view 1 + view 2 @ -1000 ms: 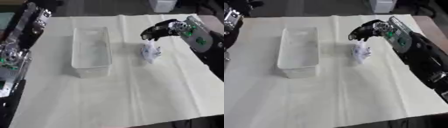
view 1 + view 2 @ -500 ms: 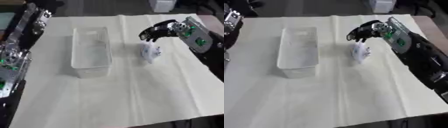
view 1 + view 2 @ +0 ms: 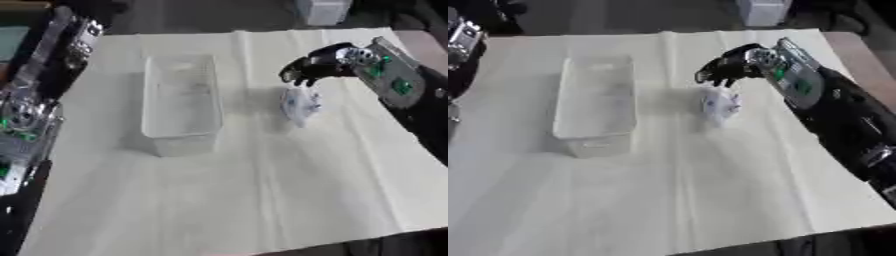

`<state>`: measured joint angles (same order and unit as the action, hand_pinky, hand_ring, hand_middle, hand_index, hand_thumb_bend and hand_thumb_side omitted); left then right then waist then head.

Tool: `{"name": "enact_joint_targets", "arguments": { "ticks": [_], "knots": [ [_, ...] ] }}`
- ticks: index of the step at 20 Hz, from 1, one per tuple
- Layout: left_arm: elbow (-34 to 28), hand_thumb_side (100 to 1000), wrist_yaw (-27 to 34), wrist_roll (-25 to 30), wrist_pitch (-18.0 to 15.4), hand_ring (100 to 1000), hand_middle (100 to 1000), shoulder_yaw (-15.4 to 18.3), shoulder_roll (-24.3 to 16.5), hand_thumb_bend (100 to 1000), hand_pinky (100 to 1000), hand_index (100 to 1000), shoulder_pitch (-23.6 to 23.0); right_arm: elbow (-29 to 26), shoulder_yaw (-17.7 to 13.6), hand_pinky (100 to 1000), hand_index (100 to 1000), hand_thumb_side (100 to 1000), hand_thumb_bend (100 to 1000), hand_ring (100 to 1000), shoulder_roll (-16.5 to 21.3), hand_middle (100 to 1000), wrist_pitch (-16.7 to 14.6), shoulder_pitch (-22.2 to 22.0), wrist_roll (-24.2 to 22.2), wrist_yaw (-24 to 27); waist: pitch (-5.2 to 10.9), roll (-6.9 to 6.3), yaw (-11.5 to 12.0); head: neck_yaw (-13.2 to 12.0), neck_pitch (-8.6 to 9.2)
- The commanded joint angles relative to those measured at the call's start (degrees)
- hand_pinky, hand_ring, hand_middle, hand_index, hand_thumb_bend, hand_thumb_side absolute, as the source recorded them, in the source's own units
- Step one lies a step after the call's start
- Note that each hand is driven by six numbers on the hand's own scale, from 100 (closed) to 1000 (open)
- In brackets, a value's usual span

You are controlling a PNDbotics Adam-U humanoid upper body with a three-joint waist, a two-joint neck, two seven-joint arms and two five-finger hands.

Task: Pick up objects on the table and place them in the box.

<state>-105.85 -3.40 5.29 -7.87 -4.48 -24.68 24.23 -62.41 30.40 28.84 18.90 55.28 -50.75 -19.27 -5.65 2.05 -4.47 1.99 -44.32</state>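
Left eye: I see right hand [image 3: 308, 67] over cloth [image 3: 262, 190], fingers curled downward, grasping nothing, just above white object [image 3: 299, 104]. Object lies on cloth, right of clear box [image 3: 180, 100], apart from it. Left arm [image 3: 35, 95] at left edge; hand state cannot tell.

Right eye: same layout; hand's fingertips [image 3: 710, 77] close over object, contact unclear.

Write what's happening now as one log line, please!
right hand: curled, just above white object, not holding | clear box: looks empty | left hand: partly in view
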Motion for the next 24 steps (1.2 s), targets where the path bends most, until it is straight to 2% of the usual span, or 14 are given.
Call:
{"name": "enact_joint_targets", "arguments": {
  "ticks": [1, 9, 17, 24],
  "knots": [
    [-0.8, 910, 0.2, 0.0, -0.2, 919, 928, 0.5, -0.7, 104, 871, 857, 0.5, -0.1, -0.6, 932, 1000, 908, 100, 934, 1.6, 1000, 0.7, 0.7, -1.2, -0.5, 1.19, -0.19, -0.1, 0.0, 0.20],
    [-0.8, 909, 0.3, 0.0, -0.2, 919, 929, 0.5, -0.6, 104, 872, 857, 0.5, 0.1, -1.9, 938, 1000, 862, 100, 938, 1.2, 1000, -0.1, 0.1, -1.2, -5.0, 1.28, -0.44, 0.0, 0.1, 0.20],
    [-0.8, 909, 0.4, 0.1, -0.3, 919, 929, 0.5, -0.4, 104, 873, 857, 0.5, 1.3, -1.9, 959, 1000, 872, 100, 952, -0.1, 1000, -1.6, -0.3, -1.2, -9.7, 1.29, -0.62, 0.3, 0.3, 0.20],
    [-0.8, 909, 0.4, 0.2, -0.3, 920, 929, 0.5, -0.4, 103, 874, 858, 0.5, 1.7, -1.7, 961, 1000, 892, 100, 954, -1.0, 1000, -2.5, -0.5, -1.2, -9.2, 1.21, -0.65, 0.3, 0.3, 0.20]
  ]
}}
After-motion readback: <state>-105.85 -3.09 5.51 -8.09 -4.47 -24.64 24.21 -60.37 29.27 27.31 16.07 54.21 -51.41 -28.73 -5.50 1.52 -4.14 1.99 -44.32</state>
